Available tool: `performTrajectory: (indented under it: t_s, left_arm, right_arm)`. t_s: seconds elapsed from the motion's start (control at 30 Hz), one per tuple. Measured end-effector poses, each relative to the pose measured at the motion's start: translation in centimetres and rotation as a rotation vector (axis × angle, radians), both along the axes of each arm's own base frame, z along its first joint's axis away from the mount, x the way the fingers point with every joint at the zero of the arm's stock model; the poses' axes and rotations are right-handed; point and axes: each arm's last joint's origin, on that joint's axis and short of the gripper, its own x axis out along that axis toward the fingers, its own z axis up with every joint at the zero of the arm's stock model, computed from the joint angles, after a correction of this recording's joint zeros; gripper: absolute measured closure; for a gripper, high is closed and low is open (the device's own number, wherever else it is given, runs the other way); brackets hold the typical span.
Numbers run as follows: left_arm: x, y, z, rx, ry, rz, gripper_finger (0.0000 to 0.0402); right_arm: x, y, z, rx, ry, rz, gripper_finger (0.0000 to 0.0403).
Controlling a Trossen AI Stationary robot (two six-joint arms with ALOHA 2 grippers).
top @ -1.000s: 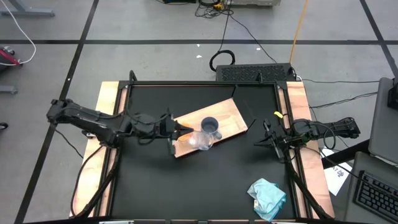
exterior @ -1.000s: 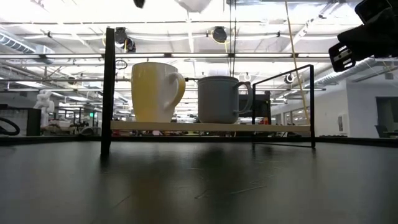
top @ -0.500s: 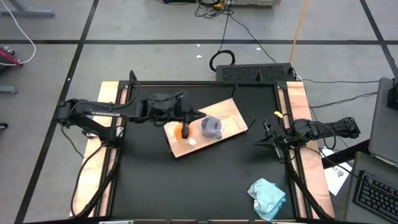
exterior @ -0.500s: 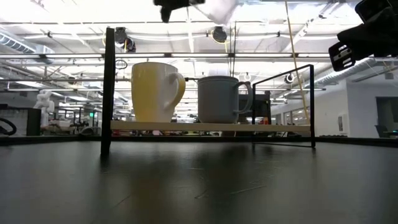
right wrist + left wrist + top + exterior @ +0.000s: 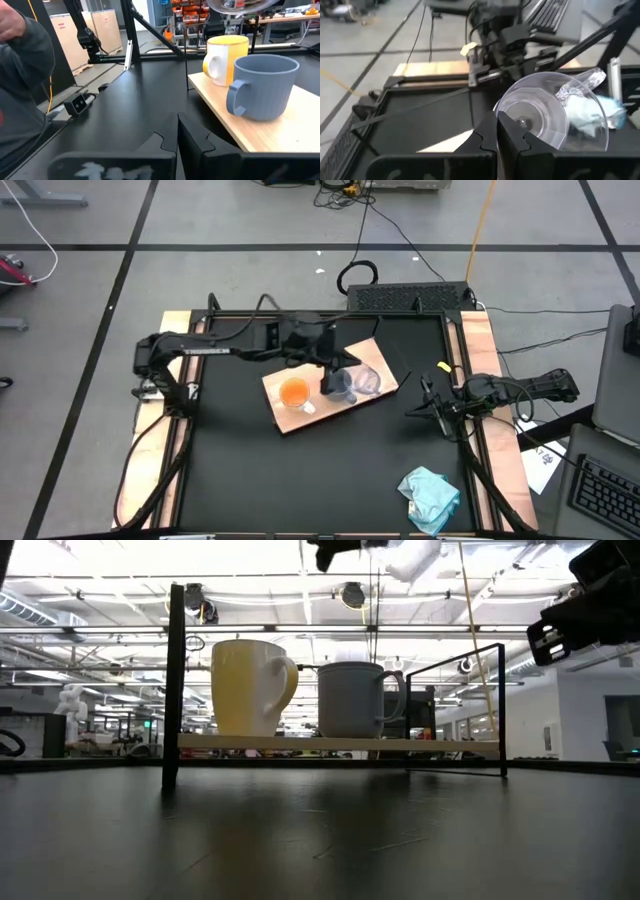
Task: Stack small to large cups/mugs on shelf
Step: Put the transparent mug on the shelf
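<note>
The light-wood shelf (image 5: 375,360) lies aslant on the black table. On it stand the orange mug (image 5: 293,393) with its white and yellow outside (image 5: 225,57) and the blue-grey mug (image 5: 345,387) (image 5: 355,700). My left gripper (image 5: 330,375) reaches in from the table's left, above the blue-grey mug, shut on the clear glass cup (image 5: 545,115) (image 5: 367,380). The cup hangs high above the shelf (image 5: 415,555). My right gripper (image 5: 412,412) waits shut at the table's right side, touching nothing. My left gripper pinches the glass cup's wall at its rim (image 5: 501,114) between its two fingers; the rim's edge runs in between them. The fingers come nearly level from the table's left. The cup is lifted clear, tipped on its side, its mouth toward the wrist and its handle (image 5: 580,85) on the far side.
A pale teal cloth (image 5: 430,495) lies near the table's front right corner. A thin black frame (image 5: 176,680) stands around the table. A person's sleeve (image 5: 20,75) shows beyond the table in the right wrist view.
My left gripper has carried the glass cup toward the table's right and far edges and a little up, from beside the orange mug to above the blue-grey mug. It has stayed shut on the cup. Both mugs have kept their places.
</note>
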Motion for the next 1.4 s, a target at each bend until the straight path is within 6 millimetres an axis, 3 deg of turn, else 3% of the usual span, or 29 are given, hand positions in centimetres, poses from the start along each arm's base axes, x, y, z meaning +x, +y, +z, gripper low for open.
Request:
performTrajectory:
  t_s: [0.4,0.63,1.07,1.23,1.4]
  left_arm:
    - [3.6,3.9,-0.5,0.026,0.296,-0.04,0.0402]
    - [5.1,5.5,-0.7,0.038,0.326,-0.095,0.0402]
    - [4.5,10.5,-0.7,0.025,0.279,-0.063,0.0402]
    - [5.2,11.5,-2.0,0.004,0.286,-0.043,0.0402]
    - [5.6,11.0,-3.3,0.005,0.347,-0.083,0.0402]
  right_arm:
    - [0.1,0.0,0.5,0.007,-0.075,0.0,0.0403]
    - [0.1,0.0,0.9,-0.003,-0.114,0.001,0.0403]
    - [0.1,0.0,0.9,-0.003,-0.117,0.001,0.0403]
    - [0.1,0.0,1.1,-0.001,-0.139,-0.003,0.0403]
    - [0.1,0.0,1.1,-0.008,-0.139,-0.021,0.0403]
